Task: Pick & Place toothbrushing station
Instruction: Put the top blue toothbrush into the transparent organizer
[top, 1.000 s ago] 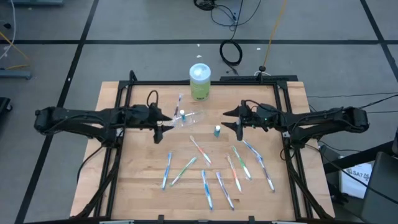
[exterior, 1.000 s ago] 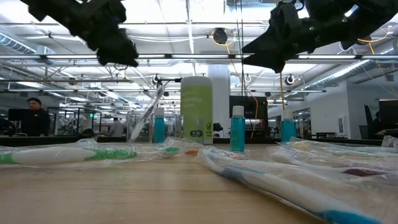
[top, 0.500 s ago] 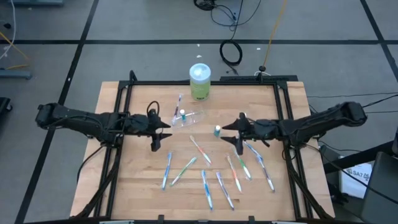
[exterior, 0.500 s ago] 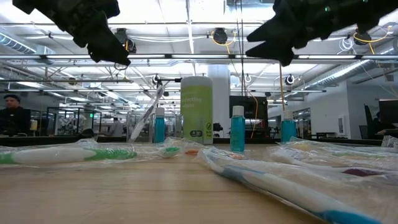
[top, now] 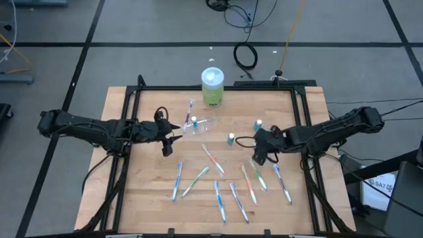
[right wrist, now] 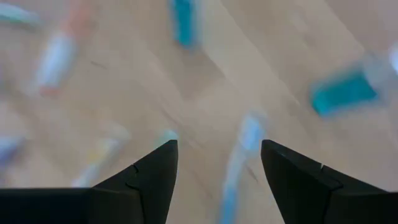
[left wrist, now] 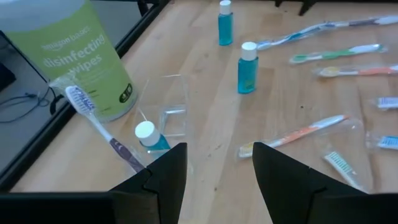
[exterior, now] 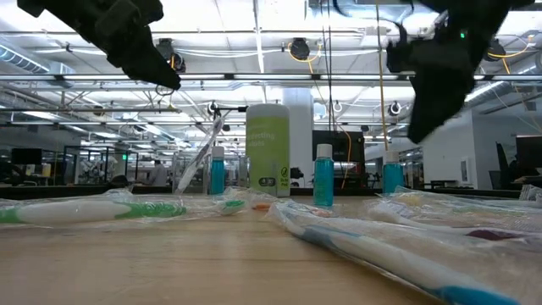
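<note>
The clear cup [top: 203, 124] lies on its side on the table; a white-capped teal bottle [left wrist: 149, 135] stands and a purple toothbrush [left wrist: 99, 127] leans at it. Two more teal bottles [top: 230, 139] [top: 258, 124] stand upright. Several wrapped toothbrushes [top: 218, 178] lie flat across the near half. My left gripper [top: 170, 142] hangs open above the table, left of the cup [left wrist: 165, 112]. My right gripper [top: 256, 157] is open, tipped downward above the right-hand toothbrushes [right wrist: 239, 162], and touches nothing.
A green wipes container [top: 212, 87] with a pale lid stands at the table's far edge, behind the cup. A black frame [top: 211, 88] runs along the far, left and right sides. Bare wood lies near the front left [top: 142, 192].
My right gripper has moved toward the table's near edge and well down, tipping from nearly level to pointing steeply downward over the right-hand toothbrushes. A teal bottle that it stood over now shows behind it. No object has moved.
</note>
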Controlling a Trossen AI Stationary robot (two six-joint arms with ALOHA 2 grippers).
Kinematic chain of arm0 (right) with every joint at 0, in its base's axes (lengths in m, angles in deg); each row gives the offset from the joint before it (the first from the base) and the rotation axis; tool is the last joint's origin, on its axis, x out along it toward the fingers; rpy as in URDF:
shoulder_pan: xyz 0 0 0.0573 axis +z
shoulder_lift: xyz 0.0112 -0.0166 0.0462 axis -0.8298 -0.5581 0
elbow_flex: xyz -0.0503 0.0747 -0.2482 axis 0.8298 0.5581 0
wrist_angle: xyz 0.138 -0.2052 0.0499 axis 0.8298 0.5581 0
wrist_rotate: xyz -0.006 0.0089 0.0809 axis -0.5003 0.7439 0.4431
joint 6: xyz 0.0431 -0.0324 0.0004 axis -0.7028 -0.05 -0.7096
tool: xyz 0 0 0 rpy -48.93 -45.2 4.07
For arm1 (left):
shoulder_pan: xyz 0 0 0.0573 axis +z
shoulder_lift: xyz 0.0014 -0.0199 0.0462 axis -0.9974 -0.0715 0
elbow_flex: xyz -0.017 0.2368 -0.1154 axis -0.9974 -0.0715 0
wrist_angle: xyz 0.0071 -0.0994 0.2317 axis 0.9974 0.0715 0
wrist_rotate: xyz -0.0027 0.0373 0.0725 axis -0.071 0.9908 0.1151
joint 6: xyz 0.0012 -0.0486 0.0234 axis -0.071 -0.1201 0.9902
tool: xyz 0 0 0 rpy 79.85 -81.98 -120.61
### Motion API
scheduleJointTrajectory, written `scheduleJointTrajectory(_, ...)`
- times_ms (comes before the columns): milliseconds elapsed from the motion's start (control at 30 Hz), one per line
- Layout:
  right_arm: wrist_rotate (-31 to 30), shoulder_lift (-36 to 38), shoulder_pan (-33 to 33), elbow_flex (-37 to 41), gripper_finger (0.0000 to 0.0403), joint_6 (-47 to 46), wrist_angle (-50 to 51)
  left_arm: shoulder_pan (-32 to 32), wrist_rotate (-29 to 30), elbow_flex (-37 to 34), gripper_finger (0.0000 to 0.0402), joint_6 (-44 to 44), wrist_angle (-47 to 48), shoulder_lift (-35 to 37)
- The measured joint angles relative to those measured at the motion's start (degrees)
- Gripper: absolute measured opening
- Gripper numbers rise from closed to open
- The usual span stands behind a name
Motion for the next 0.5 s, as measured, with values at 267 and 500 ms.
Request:
scheduleJointTrajectory(267,4.5,-3.2,-2.5,9.2,0.0224,-6.1,-7.9,0.0,0.0,0.0,0.0186,-0.1,0.0,0.0)
scheduleJointTrajectory(500,2.7,-6.7,-4.0,12.4,0.0224,-2.1,-11.8,0.0,-2.7,0.0,0.0186,-1.2,0.0,0.0)
